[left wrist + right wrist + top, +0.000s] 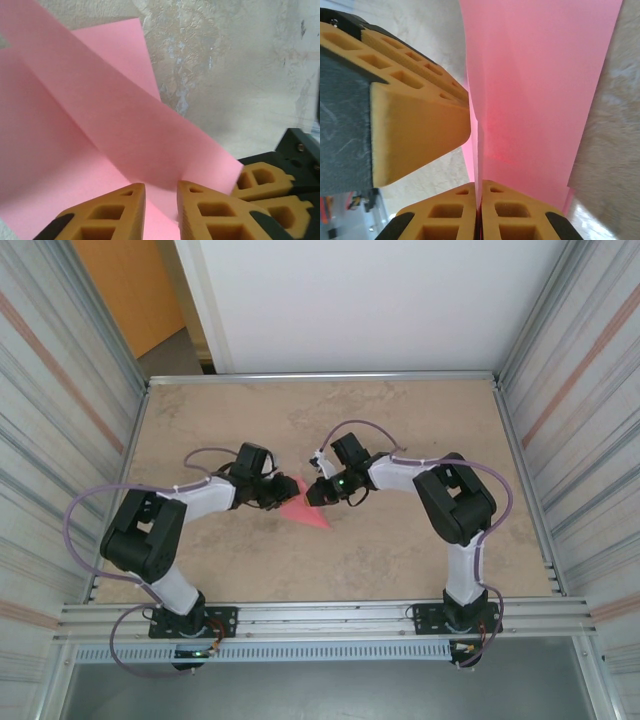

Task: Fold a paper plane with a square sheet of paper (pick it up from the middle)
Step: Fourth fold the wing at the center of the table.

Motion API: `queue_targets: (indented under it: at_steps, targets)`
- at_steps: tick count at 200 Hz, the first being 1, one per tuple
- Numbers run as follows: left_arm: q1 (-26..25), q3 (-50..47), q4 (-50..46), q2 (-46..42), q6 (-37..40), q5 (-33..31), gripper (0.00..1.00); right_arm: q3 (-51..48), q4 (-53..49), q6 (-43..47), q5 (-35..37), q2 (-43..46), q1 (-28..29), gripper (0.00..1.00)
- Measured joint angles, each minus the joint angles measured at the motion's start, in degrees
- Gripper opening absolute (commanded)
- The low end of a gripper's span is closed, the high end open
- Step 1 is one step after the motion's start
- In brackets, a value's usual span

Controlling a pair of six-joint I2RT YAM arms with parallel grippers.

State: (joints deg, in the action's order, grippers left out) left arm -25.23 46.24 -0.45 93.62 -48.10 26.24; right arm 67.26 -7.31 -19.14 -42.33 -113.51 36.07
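The pink sheet of paper (306, 509) is folded and sits between both grippers in the middle of the tabletop (420, 410). It looks thin, light and floppy, so pinch it near the fold. The right gripper (479, 195) is squeezed tight on its edge. The left gripper (161, 195) is a little open around the paper and is not pinching it.

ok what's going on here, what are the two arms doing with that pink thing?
They're mid-fold on a pink sheet of paper at the middle of the table. The right gripper has its jaws shut on a creased part of the sheet. The left gripper is right at the sheet with its jaws slightly apart, paper showing in the gap. The sheet has a long crease and one flap laid over; it isn't a plane yet.
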Motion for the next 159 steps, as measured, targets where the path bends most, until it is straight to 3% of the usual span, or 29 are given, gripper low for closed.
queue_targets:
  at_steps: [77, 159]
  targets:
    - [0.0, -1.81, 3.17, -0.17, -1.49, -0.5, 0.22, 2.51, -0.48, -3.89, -5.33, -4.09, -0.17, 0.12]
    - [0.02, -1.03, 6.54, 2.8, -1.53, 0.26, 0.15, 3.89, -2.91, -4.42, -5.73, -5.64, -0.87, 0.18]
